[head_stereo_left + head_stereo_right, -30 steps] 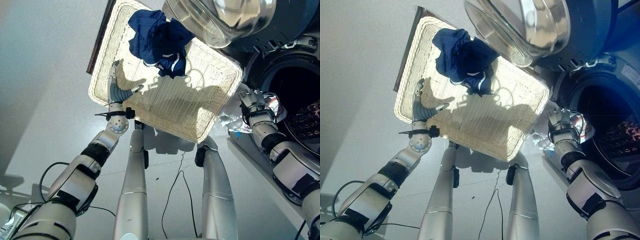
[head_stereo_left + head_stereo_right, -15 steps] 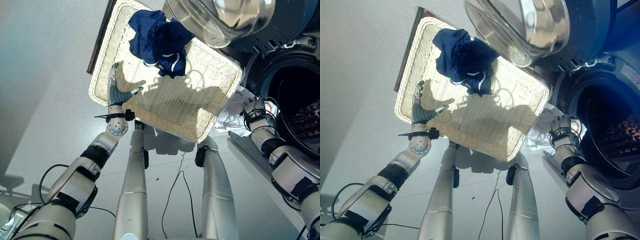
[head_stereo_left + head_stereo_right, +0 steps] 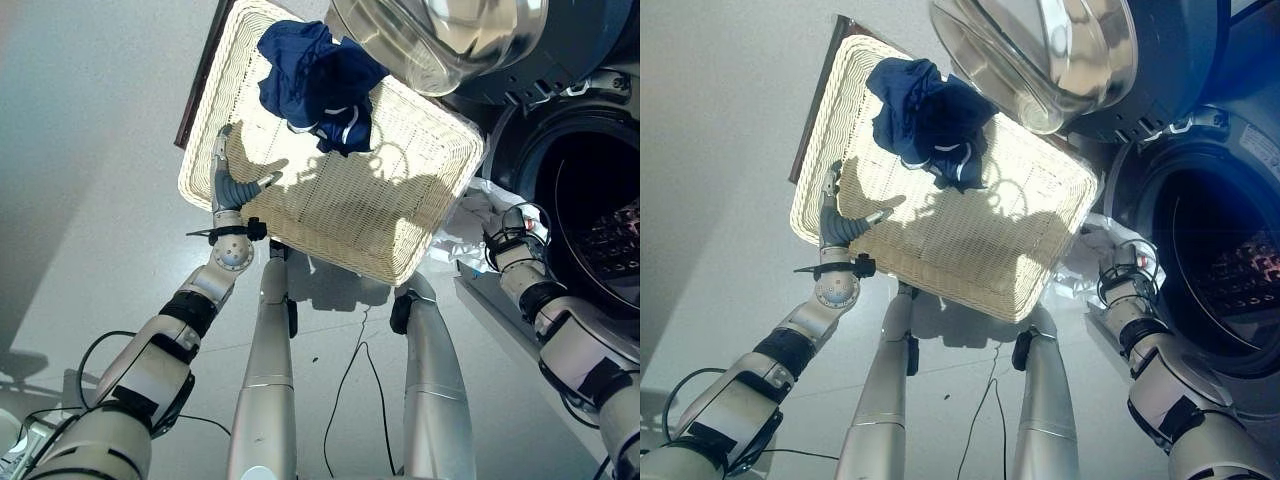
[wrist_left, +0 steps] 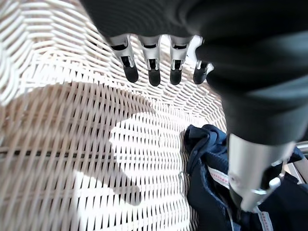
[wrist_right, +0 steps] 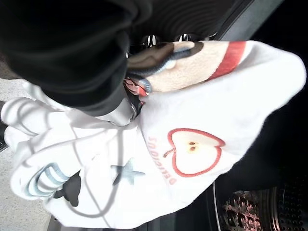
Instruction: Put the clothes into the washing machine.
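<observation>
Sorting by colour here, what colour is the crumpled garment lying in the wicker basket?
Dark navy blue crumpled garment with white trim, seen best in the left eye view.

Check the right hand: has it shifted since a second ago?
Yes. The right hand, holding the white garment, rose slightly beside the washing machine opening.

Strong light falls from above and behind me, bleaching the cream woven wicker basket (image 3: 330, 205) nearly white and throwing hard, crisp shadows of my arms across its weave. Glare streaks the clear domed glass door (image 3: 440, 35) of the washer. The round dark drum opening (image 3: 1225, 270) stays dim. Seen from my wrists, the close dark ribbed covers blur, as does the nearest weave.
</observation>
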You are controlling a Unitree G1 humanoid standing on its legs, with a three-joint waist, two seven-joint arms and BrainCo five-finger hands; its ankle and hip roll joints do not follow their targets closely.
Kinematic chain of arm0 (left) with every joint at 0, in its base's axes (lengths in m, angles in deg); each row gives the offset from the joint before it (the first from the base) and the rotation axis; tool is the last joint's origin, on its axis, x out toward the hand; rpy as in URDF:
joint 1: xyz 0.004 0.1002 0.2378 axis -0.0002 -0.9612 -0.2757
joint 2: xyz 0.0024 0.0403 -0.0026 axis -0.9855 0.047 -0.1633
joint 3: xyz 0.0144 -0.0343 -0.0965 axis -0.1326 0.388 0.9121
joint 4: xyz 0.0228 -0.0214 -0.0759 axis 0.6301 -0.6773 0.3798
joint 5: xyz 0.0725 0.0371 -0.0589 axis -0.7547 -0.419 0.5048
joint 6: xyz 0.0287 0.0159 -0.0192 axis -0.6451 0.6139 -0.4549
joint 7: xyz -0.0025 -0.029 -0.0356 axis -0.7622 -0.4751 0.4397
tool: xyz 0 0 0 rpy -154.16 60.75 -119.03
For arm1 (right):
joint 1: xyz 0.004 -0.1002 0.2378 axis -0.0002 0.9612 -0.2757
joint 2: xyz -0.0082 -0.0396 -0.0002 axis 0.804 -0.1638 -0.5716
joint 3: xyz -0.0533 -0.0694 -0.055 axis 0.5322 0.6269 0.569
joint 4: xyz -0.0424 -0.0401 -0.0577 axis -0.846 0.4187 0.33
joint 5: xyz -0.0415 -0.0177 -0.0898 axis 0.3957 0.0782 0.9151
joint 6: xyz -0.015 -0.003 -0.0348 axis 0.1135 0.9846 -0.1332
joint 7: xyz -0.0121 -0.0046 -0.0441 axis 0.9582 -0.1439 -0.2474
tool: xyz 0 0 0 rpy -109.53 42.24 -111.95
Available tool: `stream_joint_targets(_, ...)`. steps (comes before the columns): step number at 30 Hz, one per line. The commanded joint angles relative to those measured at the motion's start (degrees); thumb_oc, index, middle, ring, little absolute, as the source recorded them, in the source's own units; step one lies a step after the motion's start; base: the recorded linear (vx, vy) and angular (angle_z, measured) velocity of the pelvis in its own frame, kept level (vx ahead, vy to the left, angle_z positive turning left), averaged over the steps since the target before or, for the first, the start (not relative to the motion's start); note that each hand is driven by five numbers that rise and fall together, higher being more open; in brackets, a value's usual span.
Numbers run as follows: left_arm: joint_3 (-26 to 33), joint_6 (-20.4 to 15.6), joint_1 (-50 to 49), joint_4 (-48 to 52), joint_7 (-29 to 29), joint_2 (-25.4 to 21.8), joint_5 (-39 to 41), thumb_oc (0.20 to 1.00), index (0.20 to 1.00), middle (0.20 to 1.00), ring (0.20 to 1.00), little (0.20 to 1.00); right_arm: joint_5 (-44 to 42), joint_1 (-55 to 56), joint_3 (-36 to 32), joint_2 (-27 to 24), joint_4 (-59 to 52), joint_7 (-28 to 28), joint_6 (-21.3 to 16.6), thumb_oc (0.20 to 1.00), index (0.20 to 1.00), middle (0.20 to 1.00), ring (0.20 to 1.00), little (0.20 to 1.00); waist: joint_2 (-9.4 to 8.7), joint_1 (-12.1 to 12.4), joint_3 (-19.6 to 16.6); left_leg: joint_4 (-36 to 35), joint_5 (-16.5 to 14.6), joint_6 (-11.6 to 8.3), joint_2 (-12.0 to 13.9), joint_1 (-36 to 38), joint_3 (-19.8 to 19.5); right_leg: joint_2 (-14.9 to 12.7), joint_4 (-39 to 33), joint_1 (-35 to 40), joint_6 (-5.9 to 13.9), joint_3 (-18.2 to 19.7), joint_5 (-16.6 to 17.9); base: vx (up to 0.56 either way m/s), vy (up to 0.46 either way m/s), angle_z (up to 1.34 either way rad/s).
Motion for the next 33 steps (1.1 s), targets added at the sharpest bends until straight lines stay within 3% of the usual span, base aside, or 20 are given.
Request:
stream_joint_targets(1,2.49,-1.8,0.97,2.84,-0.34,0.92,0.55,1.0,1.0,1.0,1.0,1.0,-8.64,0.49,0.23,-3.99,3.36,-0.3,0.55,0.2,0.2,0.2,0.2,0.2,0.89,-0.42,-0.55,2.73,-1.32,4.62,-4.34,-1.72,2.06,4.85,-12.9,2.66,1.47,-3.18,11.8,0.0,0.0,0.0)
stream_joint_targets(2,2.54,-1.69,0.98,2.95,-0.25,1.06,0.53,1.0,1.0,1.0,1.0,1.0,-16.48,0.64,-0.06,-3.88,3.27,-0.99,0.4,0.2,0.2,0.2,0.2,0.2,0.92,-0.39,-0.55,2.62,-1.27,4.6,-4.23,-1.69,2.13,4.78,-12.8,2.71,1.48,-3.29,11.73,0.0,0.0,0.0)
stream_joint_targets(3,2.63,-1.58,1.15,3.1,0.22,1.24,1.14,1.0,1.0,1.0,1.0,1.0,-32.91,0.43,-1.98,-3.71,3.09,-2.35,-1.33,0.2,0.2,0.2,0.2,0.2,1.06,-0.37,-0.55,2.62,-1.22,4.66,-4.37,-1.75,2.02,4.78,-12.73,2.53,1.43,-3.25,11.83,0.0,0.0,0.0)
stream_joint_targets(4,2.67,-1.53,1.22,3.12,0.41,1.29,1.36,1.0,1.0,1.0,1.0,1.0,-35.57,0.29,-2.41,-3.64,3.04,-1.81,-1.61,0.2,0.2,0.2,0.2,0.2,1.09,-0.36,-0.55,2.62,-1.24,4.68,-4.41,-1.73,1.98,4.82,-12.75,2.52,1.39,-3.2,11.85,0.0,0.0,0.0)
stream_joint_targets(5,2.93,-1.38,1.42,3.3,1.22,1.38,2.02,1.0,1.0,1.0,1.0,1.0,-44.34,-0.14,-3.93,-3.56,2.39,-1.91,-2.88,0.2,0.2,0.2,0.2,0.2,1.17,-0.35,-0.55,2.88,-1.38,4.66,-4.57,-1.83,1.83,4.81,-12.73,2.38,1.35,-3.04,11.83,0.0,0.0,0.0)
stream_joint_targets(6,2.93,-1.38,1.42,3.3,1.22,1.38,2.02,1.0,1.0,1.0,1.0,1.0,-44.34,-0.14,-3.93,-3.56,2.39,-1.91,-2.88,0.2,0.2,0.2,0.2,0.2,1.17,-0.35,-0.55,2.88,-1.38,4.66,-4.57,-1.83,1.83,4.81,-12.73,2.38,1.35,-3.04,11.83,0.0,0.0,0.0)
stream_joint_targets(7,3.18,-1.33,1.51,3.47,2.19,1.44,2.72,1.0,1.0,1.0,1.0,1.0,-52.78,-0.45,-5.43,-3.45,1.61,-0.8,-4.04,0.2,0.2,0.2,0.2,0.2,1.2,-0.33,-0.55,2.94,-1.51,4.59,-4.61,-1.77,1.74,4.8,-12.77,2.4,1.33,-2.94,11.8,0.0,0.0,0.0)
stream_joint_targets(9,4.62,-1.48,1.13,4.57,6.32,1.85,5.13,1.0,1.0,1.0,1.0,1.0,-81.4,0.14,-14.22,-2.6,-1.82,7.74,-7.11,0.2,0.2,0.2,0.2,0.2,1.11,-0.33,-0.55,3.42,-1.77,4.4,-4.82,-1.59,1.37,4.84,-12.12,2.41,1.24,-2.91,11.48,0.0,0.0,0.0)
stream_joint_targets(10,5.27,-1.71,0.7,5.07,7.77,2.02,5.99,1.0,1.0,1.0,1.0,1.0,-86.78,0.94,-17.48,-2.07,-3.56,10.14,-7.02,0.2,0.2,0.2,0.2,0.2,1.08,-0.42,-0.55,3.43,-1.89,4.36,-4.84,-1.38,1.38,4.89,-12.01,2.52,1.19,-2.86,11.34,0.0,0.0,0.0)
stream_joint_targets(11,5.27,-1.71,0.7,5.07,7.77,2.02,5.99,1.0,1.0,1.0,1.0,1.0,-86.78,0.94,-17.48,-2.07,-3.56,10.14,-7.02,0.2,0.2,0.2,0.2,0.2,1.08,-0.42,-0.55,3.43,-1.89,4.36,-4.84,-1.38,1.38,4.89,-12.01,2.52,1.19,-2.86,11.34,0.0,0.0,0.0)
stream_joint_targets(12,6.47,-2.22,-0.55,6.54,10.45,2.46,7.13,1.0,1.0,1.0,1.0,1.0,-101.48,3.47,-22.45,-0.95,-8.29,15.43,-8.92,0.2,0.2,0.2,0.2,0.2,0.93,-0.72,-0.55,3.41,-2.09,4.31,-4.82,-1.0,1.59,5.01,-11.77,2.69,1.11,-2.69,11.1,0.0,0.0,0.0)
stream_joint_targets(13,6.47,-2.22,-0.55,6.54,10.45,2.46,7.13,1.0,1.0,1.0,1.0,1.0,-101.48,3.47,-22.45,-0.95,-8.29,15.43,-8.92,0.2,0.2,0.2,0.2,0.2,0.93,-0.72,-0.55,3.41,-2.09,4.31,-4.82,-1.0,1.59,5.01,-11.77,2.69,1.11,-2.69,11.1,0.0,0.0,0.0)
stream_joint_targets(16,7.58,-4.81,-4.91,9.47,12.34,2.4,6.8,1.0,1.0,1.0,1.0,1.0,-128.63,12.51,-29.26,2.3,-25.95,26.7,-13.41,0.2,0.2,0.2,0.2,0.2,-0.04,-1.74,-0.55,3.12,-2.62,3.98,-4.31,0.42,2.18,5.3,-11.67,3.75,1.31,-2.34,10.62,-0.01,0.025,0.0)
stream_joint_targets(19,8.1,-6.72,-7.05,10.71,12.1,2.95,5.74,1.0,1.0,1.0,1.0,1.0,-136.18,17.7,-31.22,5.96,-36.61,31.69,-17.14,0.2,0.2,0.2,0.2,0.2,-0.53,-2.71,-0.55,2.72,-2.47,3.83,-4.06,0.54,2.77,5.4,-11.83,3.75,1.55,-1.98,10.72,-0.02,0.05,-0.02)
stream_joint_targets(23,7.7,-8.97,-7.18,10.26,12.12,4.01,5.21,1.0,1.0,1.0,1.0,1.0,-145.86,18.73,-33.99,9.05,-42.92,36.84,-17.91,0.2,0.2,0.2,0.2,0.2,-0.41,-3.29,-0.55,2.23,-2.71,3.63,-3.84,1.22,3.56,5.35,-11.82,4.08,1.92,-1.71,10.34,-0.02,0.064,-0.12)
stream_joint_targets(28,7.56,-11.04,-7.55,11.08,12.53,3.45,6.45,1.0,1.0,1.0,1.0,1.0,-154.09,18.41,-36.61,9.33,-47.47,37.64,-20.61,0.2,0.2,0.2,0.2,0.2,-0.02,-3.52,-0.55,2.1,-2.93,3.51,-3.84,1.33,4.04,5.17,-12.19,4.34,2.12,-1.64,10.09,-0.01,0.034,-0.13)
stream_joint_targets(33,7.87,-11.6,-8.53,14.06,12.89,2.23,7.61,1.0,1.0,1.0,1.0,1.0,-156.7,19.86,-39.74,10.57,-53.37,35.95,-26.88,0.2,0.2,0.2,0.2,0.2,-0.06,-3.89,-0.55,2.21,-3.1,3.44,-3.67,1.2,4.4,5.02,-12.43,4.48,2.37,-1.51,10.13,0.0,0.002,-0.01)
